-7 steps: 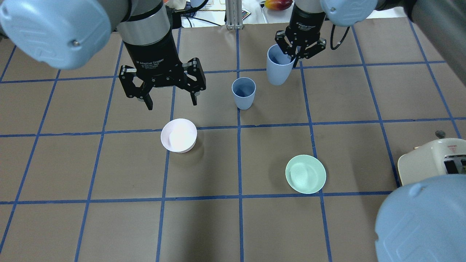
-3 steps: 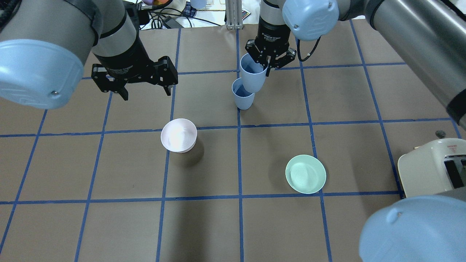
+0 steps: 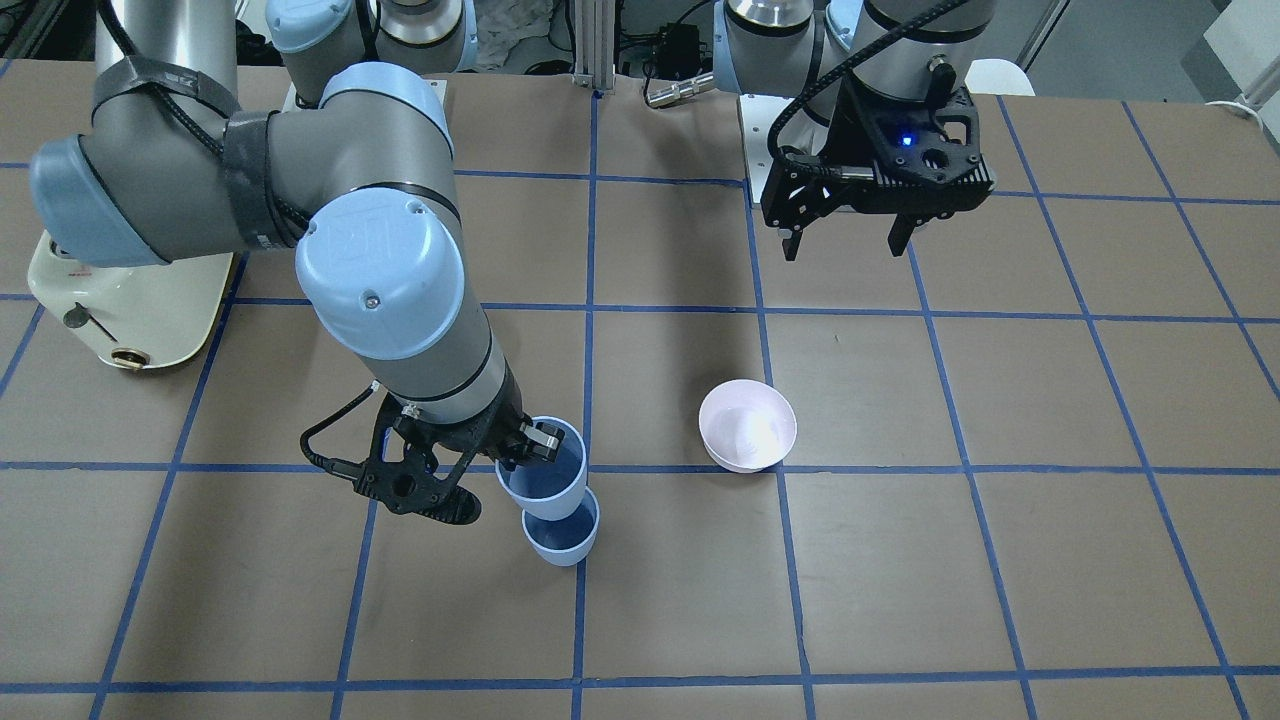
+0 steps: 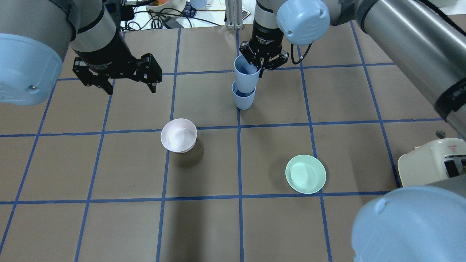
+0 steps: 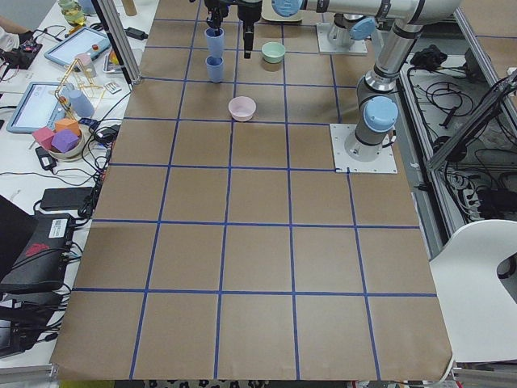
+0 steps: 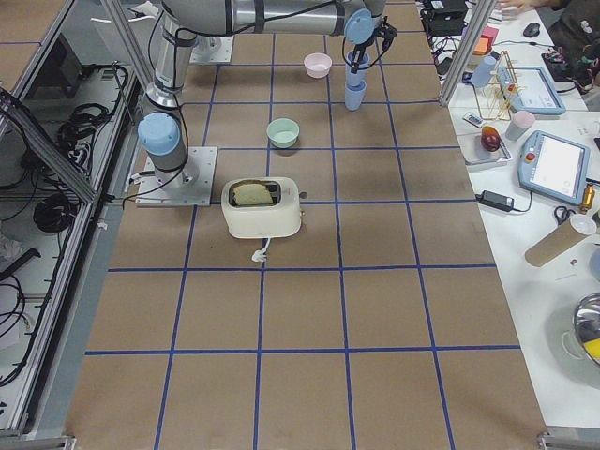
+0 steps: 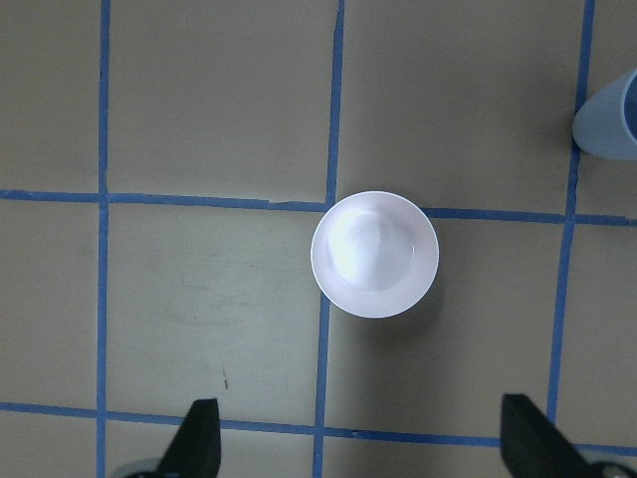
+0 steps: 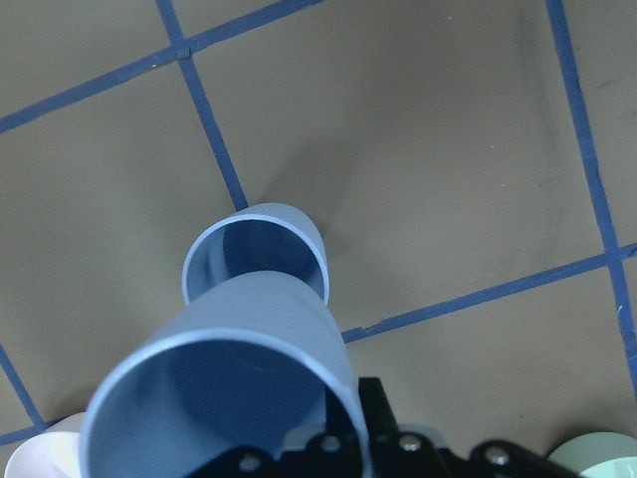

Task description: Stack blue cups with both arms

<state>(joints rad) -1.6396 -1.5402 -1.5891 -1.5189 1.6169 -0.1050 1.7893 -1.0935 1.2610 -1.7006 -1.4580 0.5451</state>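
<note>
The right gripper (image 4: 260,65) is clamping the held cup (image 4: 247,78) by its rim, one finger inside and one outside. It is holding it mouth-up and slightly tilted just above the standing cup (image 4: 243,100), with the base at or over that cup's mouth; whether it is entering I cannot tell. The coming move is probably a lowering along the standing cup's upright axis, while the left gripper (image 4: 130,89) is hovering spread and empty, well apart from the standing cup.

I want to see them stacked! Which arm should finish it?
The right arm. The right gripper holds one blue cup right over the standing cup. The left gripper is open, empty and off to the side.
</note>
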